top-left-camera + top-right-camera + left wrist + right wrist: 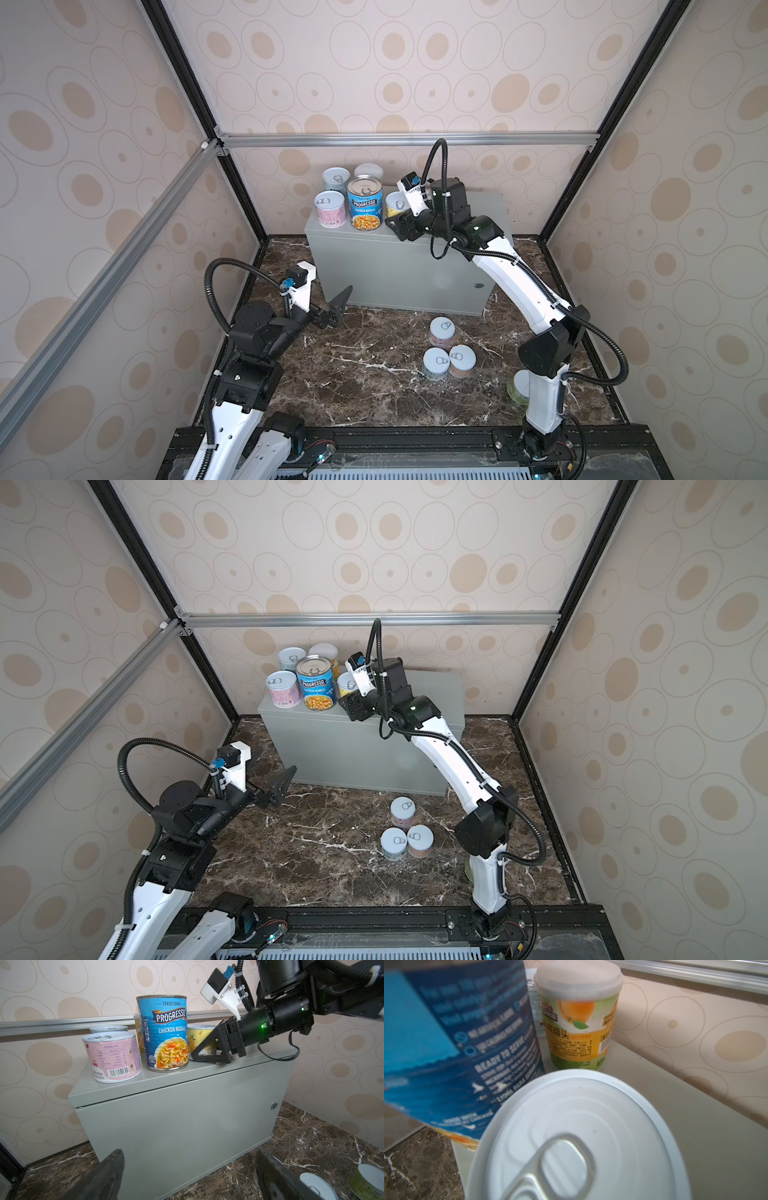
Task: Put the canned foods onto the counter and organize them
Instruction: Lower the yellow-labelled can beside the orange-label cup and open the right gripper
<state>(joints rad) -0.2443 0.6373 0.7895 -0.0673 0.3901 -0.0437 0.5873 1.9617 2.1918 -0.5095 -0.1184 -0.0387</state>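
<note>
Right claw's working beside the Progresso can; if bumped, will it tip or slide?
Likely slides: the Progresso can stands upright on a flat base on the smooth counter. It looks unopened, so probably heavy and steady. It is taller than the yellow can, so a high push might topple it.

Robot lab mock-up booth, alu-extrusion frame (407,139), wallpapered panel walls (395,62), faux-marble floor (353,374), rail-mounted arms (511,274)

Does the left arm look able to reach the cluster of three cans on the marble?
Probably yes. The left gripper hangs open before the counter, only bare marble between it and the three cans; the right gripper holds the yellow can up top.
</note>
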